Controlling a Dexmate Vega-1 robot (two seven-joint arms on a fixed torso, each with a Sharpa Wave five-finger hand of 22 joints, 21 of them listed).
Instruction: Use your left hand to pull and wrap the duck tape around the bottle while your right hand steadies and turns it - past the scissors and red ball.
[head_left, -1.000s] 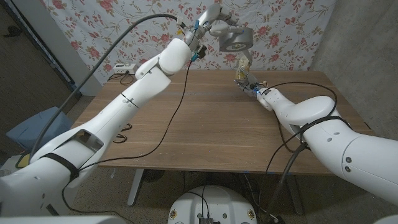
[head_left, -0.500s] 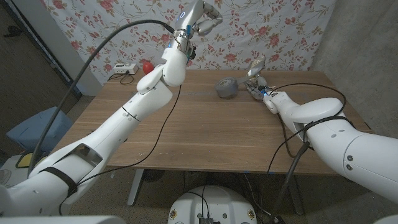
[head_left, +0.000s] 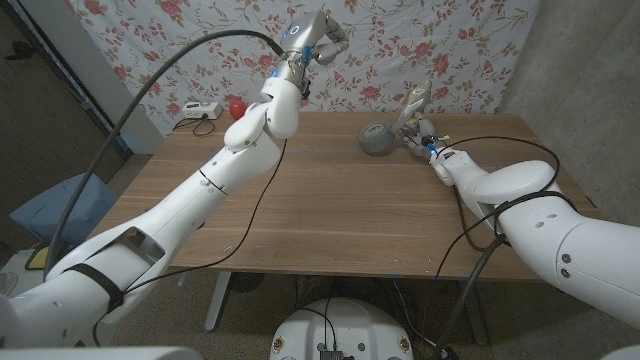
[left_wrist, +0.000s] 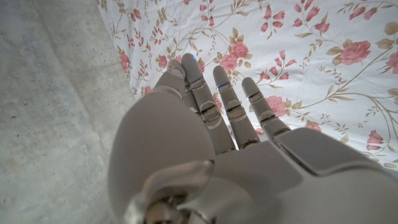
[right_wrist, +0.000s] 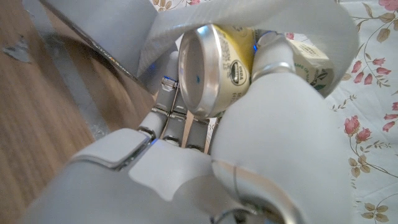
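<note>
Two robot hands apart: left robot hand (head_left: 322, 27) up high, fingers spread, holding nothing.
Right robot hand (head_left: 421, 128) grips bottle (head_left: 415, 103); tape roll (head_left: 377, 138) has slid right, near counter (head_left: 300, 205) back edge.

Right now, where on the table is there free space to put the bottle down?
The wide bare wood of the table in front of the tape roll is free, between both arms. The far right corner is crowded: the roll lies beside the right hand, which holds the bottle.
</note>
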